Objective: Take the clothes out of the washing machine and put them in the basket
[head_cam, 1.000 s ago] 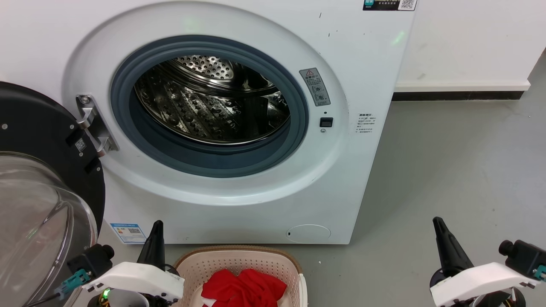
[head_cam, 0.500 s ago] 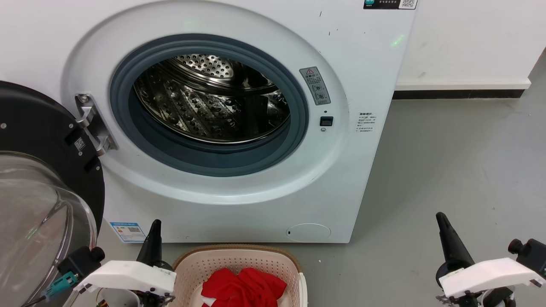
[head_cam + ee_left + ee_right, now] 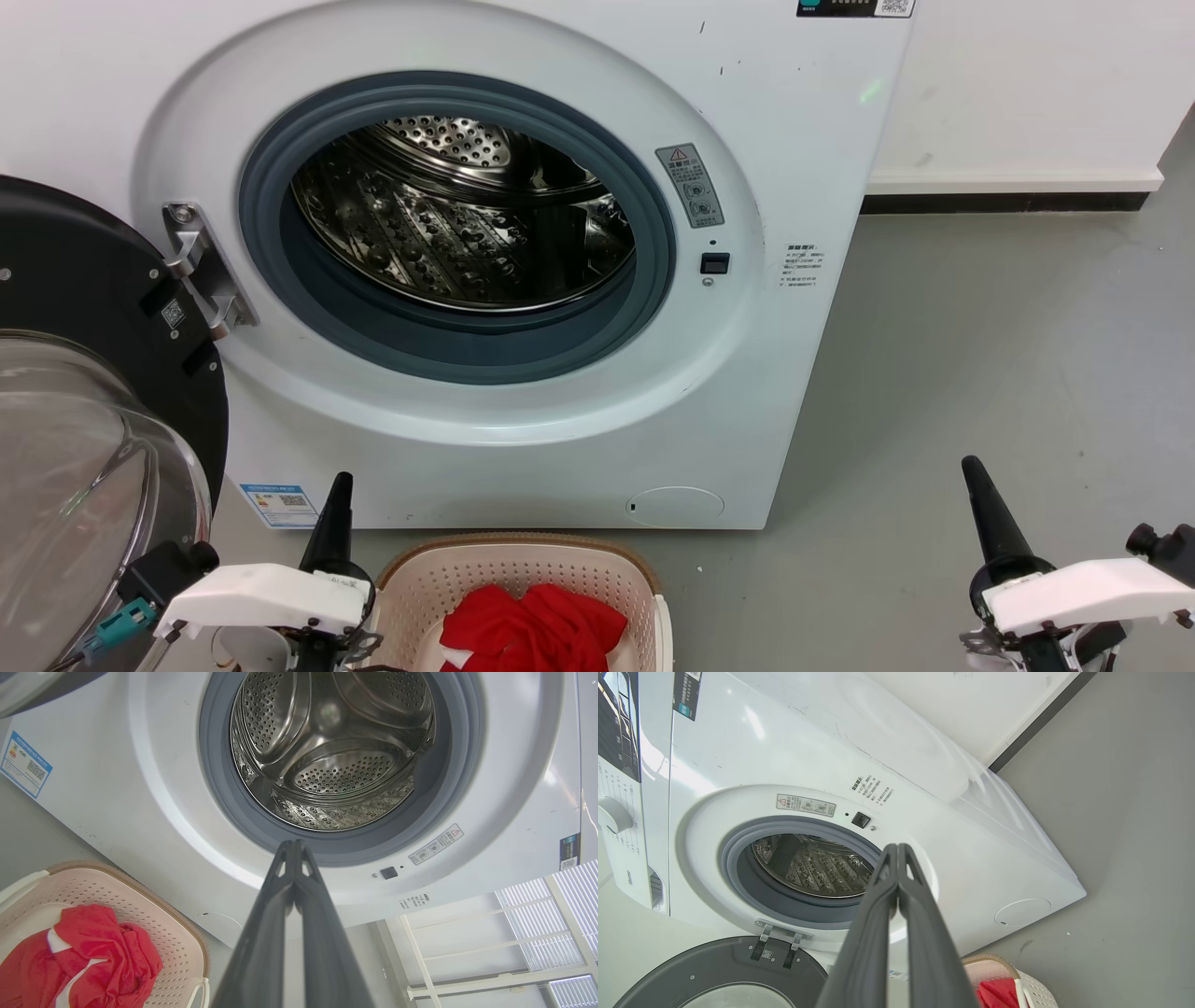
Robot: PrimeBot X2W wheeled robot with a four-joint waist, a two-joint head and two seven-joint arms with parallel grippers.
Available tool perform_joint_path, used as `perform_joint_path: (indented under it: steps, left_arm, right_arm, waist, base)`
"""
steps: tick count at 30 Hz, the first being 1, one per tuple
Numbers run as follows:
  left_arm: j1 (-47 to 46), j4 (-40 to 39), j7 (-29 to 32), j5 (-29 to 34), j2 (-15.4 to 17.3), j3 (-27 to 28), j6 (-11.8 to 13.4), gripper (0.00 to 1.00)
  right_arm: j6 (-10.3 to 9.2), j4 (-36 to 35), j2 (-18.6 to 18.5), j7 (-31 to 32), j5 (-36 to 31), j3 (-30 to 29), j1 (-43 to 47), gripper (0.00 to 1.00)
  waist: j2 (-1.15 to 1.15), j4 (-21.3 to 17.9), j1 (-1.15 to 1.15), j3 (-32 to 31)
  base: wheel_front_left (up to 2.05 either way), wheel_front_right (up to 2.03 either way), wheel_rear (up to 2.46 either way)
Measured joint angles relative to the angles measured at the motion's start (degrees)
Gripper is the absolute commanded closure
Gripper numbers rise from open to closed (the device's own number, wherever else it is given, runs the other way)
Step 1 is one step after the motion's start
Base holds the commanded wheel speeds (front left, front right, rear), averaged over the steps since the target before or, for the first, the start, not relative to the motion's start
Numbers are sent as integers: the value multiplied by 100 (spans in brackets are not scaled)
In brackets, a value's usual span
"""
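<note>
Clothes [image 3: 532, 630] lie in the basket [image 3: 523, 543]; drum [image 3: 448, 243] shows no fabric.
Left pincer [image 3: 341, 485] and right pincer [image 3: 973, 467] are both closed on nothing, held low either side of the basket. It stands just before the washing machine [image 3: 794, 140], likely to shorten the carry; door [image 3: 84, 271] swung wide for access.

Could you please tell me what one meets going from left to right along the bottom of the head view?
Open black-framed glass washer door → left gripper → cream perforated plastic basket holding red fabric clothes → right gripper.
</note>
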Motion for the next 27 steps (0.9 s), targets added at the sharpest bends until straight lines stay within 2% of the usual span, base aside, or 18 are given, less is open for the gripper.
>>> perform_joint_path:
  steps: [27]
  left_arm:
    - [-108,26,350,-1423,-105,292,-178,100]
  right_arm:
    - [0,166,-2,213,1614,-138,-219,100]
  waist:
    - [0,8,0,52]
  base:
    - [0,0,0]
